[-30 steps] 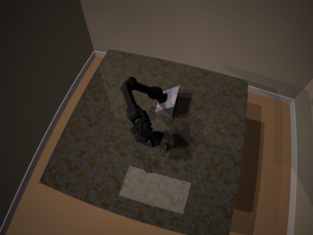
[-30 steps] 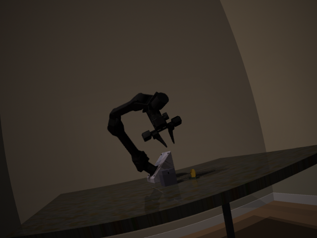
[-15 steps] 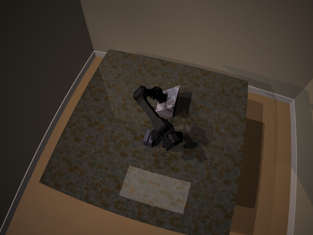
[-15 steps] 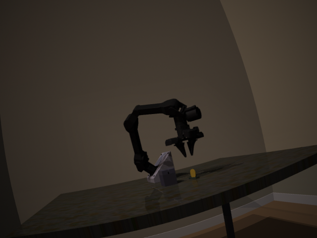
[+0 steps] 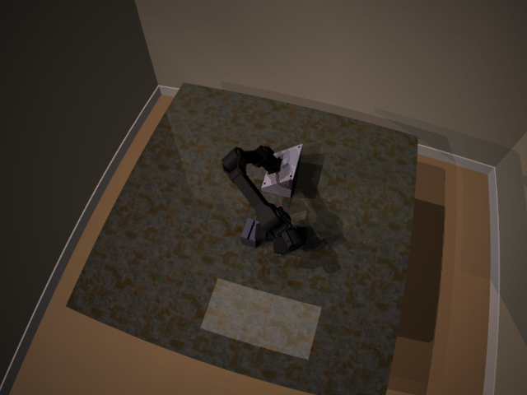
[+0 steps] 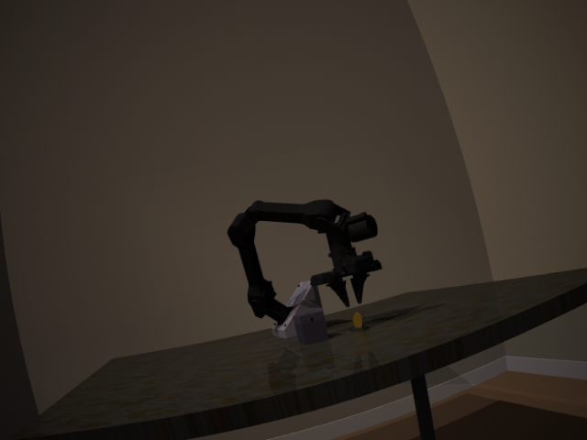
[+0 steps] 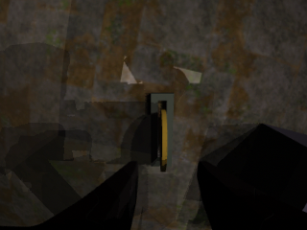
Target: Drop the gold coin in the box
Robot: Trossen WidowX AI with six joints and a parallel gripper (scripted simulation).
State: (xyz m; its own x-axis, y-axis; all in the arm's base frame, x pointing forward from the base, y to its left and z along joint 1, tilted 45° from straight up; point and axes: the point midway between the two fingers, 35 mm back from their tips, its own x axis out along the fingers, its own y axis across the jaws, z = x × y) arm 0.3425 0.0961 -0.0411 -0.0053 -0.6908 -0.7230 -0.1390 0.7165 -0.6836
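The gripper [image 6: 350, 295] hangs above the coin [image 7: 164, 136] with its fingers partly apart and nothing between them — this looks like the approach before the pick. The coin stands on edge in its holder [image 7: 155, 129], beside the box [image 6: 310, 324]. Next: descend straight, straddle the thin faces, then close.

Dark mottled table [image 6: 473, 313], grey box [image 6: 310, 324], green holder [image 7: 155, 129] with coin [image 6: 357, 320], arm's base [image 6: 283, 329]
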